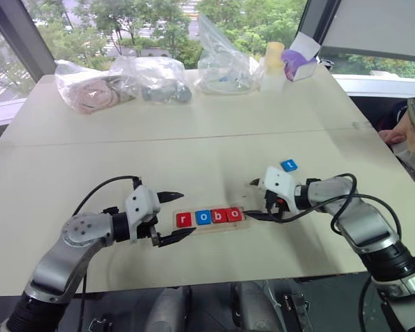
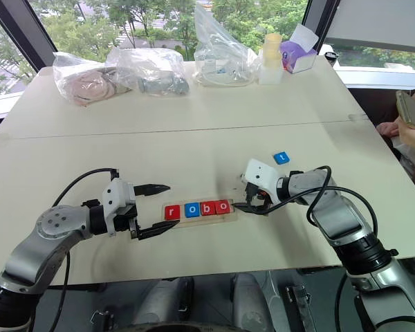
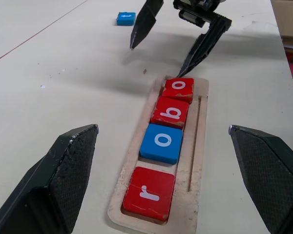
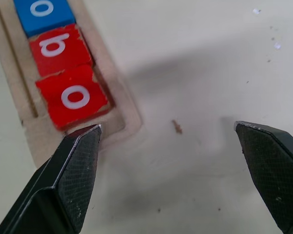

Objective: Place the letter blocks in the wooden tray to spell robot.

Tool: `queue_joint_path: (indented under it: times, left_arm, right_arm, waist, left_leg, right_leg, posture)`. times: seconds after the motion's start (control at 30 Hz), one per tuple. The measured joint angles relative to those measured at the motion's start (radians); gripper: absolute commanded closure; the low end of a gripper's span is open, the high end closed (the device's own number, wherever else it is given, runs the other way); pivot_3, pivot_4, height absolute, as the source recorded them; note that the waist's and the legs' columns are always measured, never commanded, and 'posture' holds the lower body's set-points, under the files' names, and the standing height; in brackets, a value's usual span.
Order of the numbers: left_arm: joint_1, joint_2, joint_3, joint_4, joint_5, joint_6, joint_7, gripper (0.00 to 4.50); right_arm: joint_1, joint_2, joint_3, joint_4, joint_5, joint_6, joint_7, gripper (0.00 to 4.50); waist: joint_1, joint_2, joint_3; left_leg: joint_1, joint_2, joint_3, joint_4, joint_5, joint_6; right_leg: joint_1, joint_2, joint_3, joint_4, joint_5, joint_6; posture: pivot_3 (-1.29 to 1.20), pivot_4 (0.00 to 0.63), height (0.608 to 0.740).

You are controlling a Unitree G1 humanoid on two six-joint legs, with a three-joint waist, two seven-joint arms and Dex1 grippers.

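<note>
While four letter blocks already sit in the wooden tray (image 1: 243,223), one more waits out on the table (image 1: 194,145). The tray lies near the front edge of the table, between the two arms. Inside it, from left to right, are a red r (image 1: 184,220), a blue o (image 1: 203,218), a red b (image 1: 220,216) and a red o (image 1: 234,215). They sit side by side, so they read "robo". The space at the right end of the tray is narrower than a block, but that is likely where the last letter should go.

The blue t (image 1: 289,165) lies flat on the table, farther away and to the right of the tray, apart from it.

The left gripper (image 1: 171,217) hangs just left of the tray with its two black fingers spread wide and nothing between them. It seems to be waiting out of the way.

The right gripper (image 1: 258,200) is by the right end of the tray. Its fingers are spread wide too, and it holds nothing. One fingertip (image 4: 83,141) is very close to the tray's end, just beside the red o. The blue t is on this arm's side, so the right gripper looks best placed to fetch it.

Some plastic bags (image 1: 149,79) and a small bottle (image 1: 272,66) sit along the far edge of the table, well away from the blocks.
</note>
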Motion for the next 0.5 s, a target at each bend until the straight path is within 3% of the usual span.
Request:
queue_joint_path:
  times: [0.5]
  left_arm:
    - [-0.008,-0.003,-0.001,0.000,0.000,0.000,0.003,0.00]
  right_arm:
    - [0.014,0.028,0.020,-0.048,0.006,0.020,-0.007,0.04]
  waist:
    - [0.000,0.000,0.000]
  left_leg:
    - [0.000,0.000,0.000,0.000,0.000,0.000]
  right_leg:
    - [0.000,0.000,0.000,0.000,0.000,0.000]
  posture:
    - [0.00,0.150,0.740]
